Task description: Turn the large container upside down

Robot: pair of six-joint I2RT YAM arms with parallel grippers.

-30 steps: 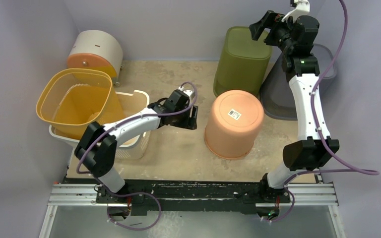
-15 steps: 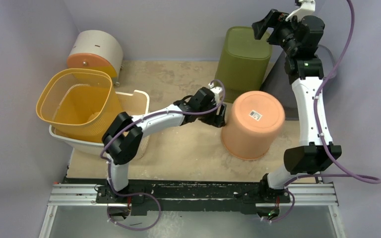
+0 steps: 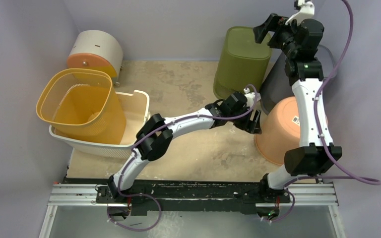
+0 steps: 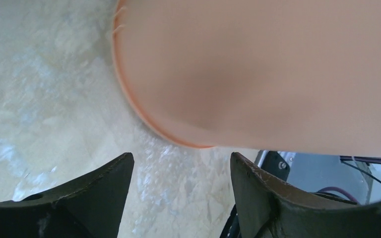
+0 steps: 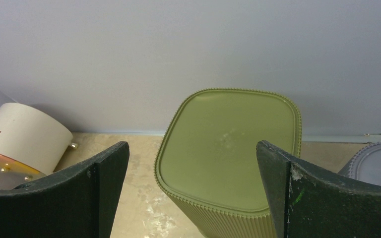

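A salmon bucket (image 3: 279, 135) stands bottom up at the right of the table, partly hidden behind my right arm. My left gripper (image 3: 252, 122) is open, stretched far right, its fingertips right at the bucket's left side. In the left wrist view the bucket (image 4: 278, 69) fills the top, its rim just beyond my open left gripper (image 4: 181, 166). My right gripper (image 3: 266, 29) is open and empty, high above an olive green bin (image 3: 240, 57) that stands bottom up at the back. The right wrist view shows this bin (image 5: 228, 148) between the fingers of my gripper (image 5: 192, 151).
A yellow mesh basket (image 3: 79, 101) sits inside a white basket (image 3: 138, 104) at the left. A white and orange drum (image 3: 95, 49) lies at the back left. A grey bin (image 3: 274, 85) stands behind the salmon bucket by the right wall.
My left arm has swept right, pushing the salmon bucket from the table's middle to the right side. My right arm has hardly moved.
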